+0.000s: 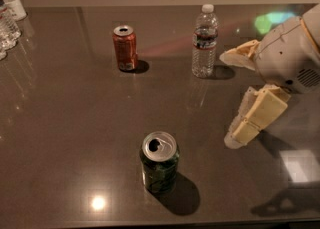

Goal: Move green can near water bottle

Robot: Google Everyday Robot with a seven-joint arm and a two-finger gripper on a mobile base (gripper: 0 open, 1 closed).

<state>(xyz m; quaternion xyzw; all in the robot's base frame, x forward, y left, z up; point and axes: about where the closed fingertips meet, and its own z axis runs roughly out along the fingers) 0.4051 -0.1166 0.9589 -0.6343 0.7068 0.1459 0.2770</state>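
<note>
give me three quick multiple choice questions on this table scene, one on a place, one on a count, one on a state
1. Where is the green can relative to the water bottle? A) touching it B) nearer the front edge, well apart C) behind it
2. How many cans stand on the table? A) one B) two C) three
3. The gripper at the right is: A) shut on the can B) open, holding nothing C) shut on the bottle
1 B: a wide gap separates them. 2 B: one green, one red can. 3 B: its fingers are spread with nothing between.
</note>
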